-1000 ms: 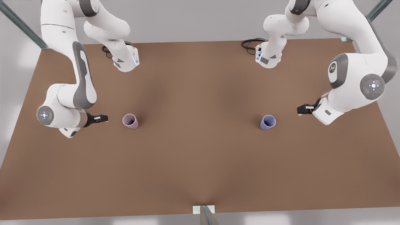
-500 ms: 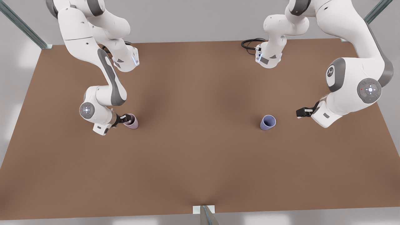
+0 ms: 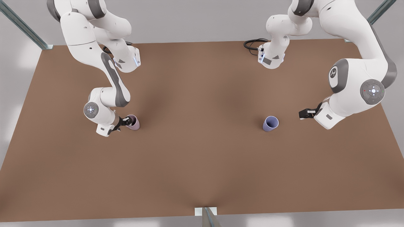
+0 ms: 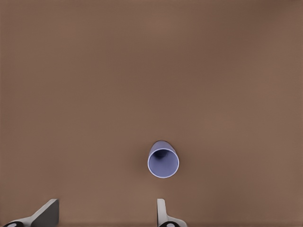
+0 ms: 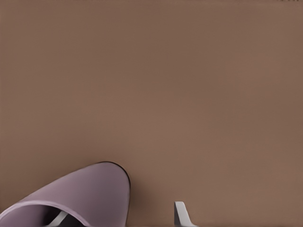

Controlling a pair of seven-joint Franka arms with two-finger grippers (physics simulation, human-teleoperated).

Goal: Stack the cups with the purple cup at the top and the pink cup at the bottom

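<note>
The right gripper (image 3: 125, 121) straddles the rim of the pink cup (image 3: 133, 122), one finger inside and one outside, not yet closed. Next I judge it should pinch and lift. The left gripper (image 3: 303, 113) waits open (well apart) beside the purple cup (image 3: 270, 123). The table (image 3: 202, 164) between them is bare.

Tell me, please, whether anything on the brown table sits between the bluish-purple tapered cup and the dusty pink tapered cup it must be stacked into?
Nothing visible does. Bare brown table lies between the bluish-purple tapered cup and the dusty pink tapered cup. The right gripper is at the pink cup's rim; the left gripper waits open beside the purple one.
</note>
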